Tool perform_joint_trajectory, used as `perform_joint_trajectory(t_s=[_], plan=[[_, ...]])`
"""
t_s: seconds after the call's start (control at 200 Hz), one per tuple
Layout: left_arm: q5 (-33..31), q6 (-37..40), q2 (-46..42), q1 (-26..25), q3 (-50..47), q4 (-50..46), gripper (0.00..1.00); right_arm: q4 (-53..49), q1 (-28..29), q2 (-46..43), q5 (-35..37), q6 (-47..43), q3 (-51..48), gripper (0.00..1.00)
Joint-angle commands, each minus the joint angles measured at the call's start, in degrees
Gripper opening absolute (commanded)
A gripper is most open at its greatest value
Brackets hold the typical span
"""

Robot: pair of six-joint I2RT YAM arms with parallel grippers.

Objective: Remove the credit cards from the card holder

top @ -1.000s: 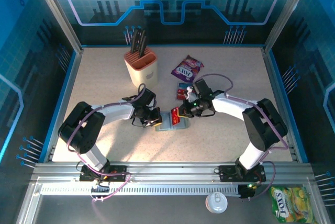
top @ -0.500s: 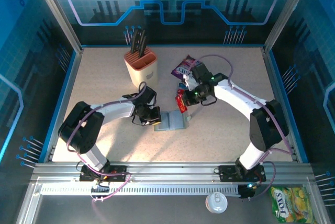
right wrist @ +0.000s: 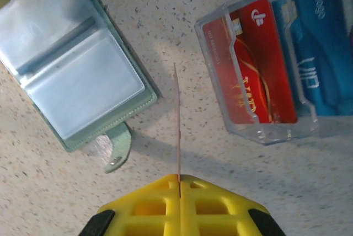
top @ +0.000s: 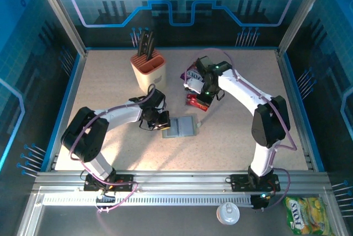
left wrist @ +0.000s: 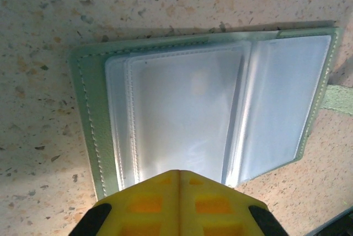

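Observation:
The card holder (top: 185, 127) lies open mid-table, its grey-green cover (left wrist: 88, 109) framing clear sleeves (left wrist: 182, 114). My left gripper (left wrist: 179, 172) is shut, its yellow tips resting on the holder's near edge; from above, the left gripper (top: 163, 127) sits at the holder's left side. My right gripper (right wrist: 179, 176) is shut on a thin reddish credit card (right wrist: 177, 120) seen edge-on, held above the table between the holder (right wrist: 71, 70) and a clear tray (right wrist: 265, 131). A red card (right wrist: 248, 65) and a blue card (right wrist: 317, 43) lie in that tray. The right gripper (top: 201, 91) hangs by the tray (top: 193, 101).
A beige and orange knife block (top: 149, 70) stands at the back left. A purple snack packet (top: 194, 73) lies just behind the tray. The holder's strap tab (right wrist: 118, 148) sticks out on the table. A yellow packet (top: 302, 216) and a cup lid (top: 228, 213) lie off the table.
The right gripper drew the red card out of the holder and carried it back and right, toward the clear tray. The left gripper stayed at the holder's left edge.

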Motion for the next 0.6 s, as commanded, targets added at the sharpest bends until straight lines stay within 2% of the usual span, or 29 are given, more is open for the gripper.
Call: perform_joint_trajectory(t_s=[0.0,0.37,0.595], plan=[[0.2,2.6,-2.5,0.0,1.8,-3.0,0.08,-6.2,0.4,2.4,1.9,-11.3,4.7,0.00],[-1.9,3.2,-4.8,0.5,2.3,-5.2,0.09,-13.7,-2.2,13.2,1.3,-17.5,21.7,0.00],[-2.8,2.3,-6.1,0.8,1.4,-5.5,0.09,-15.6,-3.5,18.1,2.6,-19.7,27.9,0.00]])
